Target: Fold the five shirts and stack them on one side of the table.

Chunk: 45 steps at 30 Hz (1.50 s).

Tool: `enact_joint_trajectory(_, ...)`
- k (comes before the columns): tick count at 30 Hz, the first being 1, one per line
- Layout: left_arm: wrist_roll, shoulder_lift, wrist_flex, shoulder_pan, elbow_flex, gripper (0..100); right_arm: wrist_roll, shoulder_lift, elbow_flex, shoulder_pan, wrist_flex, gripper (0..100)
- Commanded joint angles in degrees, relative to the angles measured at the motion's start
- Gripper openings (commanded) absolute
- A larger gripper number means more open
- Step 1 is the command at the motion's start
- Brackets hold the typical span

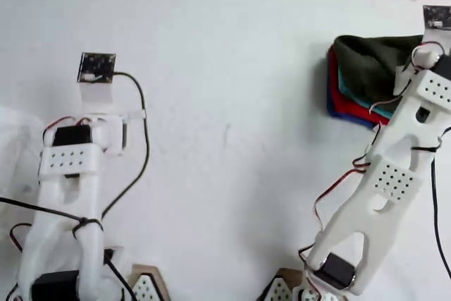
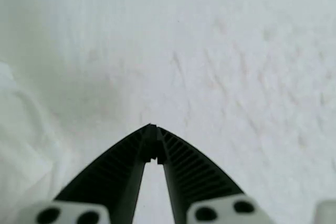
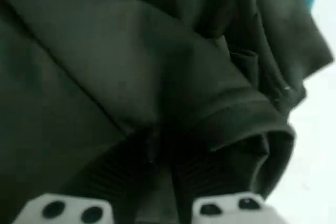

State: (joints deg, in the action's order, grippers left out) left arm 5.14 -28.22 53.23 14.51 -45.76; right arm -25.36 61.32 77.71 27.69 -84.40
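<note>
Table [image 1: 232, 68]: matt white cloth (slightly pilled). Top shirt [image 1: 366, 65]: soft dk-green fabric. Jaws: ribbed black plastic.

Shirt stack [image 1: 356, 79] lies at the far right of your tabletop [image 1: 232, 103], shirts one on another. Right pincer [image 3: 155, 142] is down on the top shirt [image 3: 131, 51]. Left pincer [image 2: 152, 132] is over bare tabletop on the left side. Loose cloth [image 2: 23, 145] lies left of it, at the tabletop's left edge.
</note>
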Motion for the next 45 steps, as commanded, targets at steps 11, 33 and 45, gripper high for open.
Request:
enact_joint_trajectory(11, 0.3, -1.9, -0.4, 0.4, 0.2, 2, 10.5, -0.6, 5.8, 1.3, 18.8, 2.0)
enact_joint_trajectory(33, 0.3, -1.8, -0.5, 0.3, 0.2, 2, 9.9, -7.3, 9.1, -0.1, 9.8, 11.2)
enact_joint_trajectory(45, 0.3, -1.5, -0.8, 0.4, 0.2, 2, 9.9, -8.7, 8.4, -0.3, -7.4, 11.5)
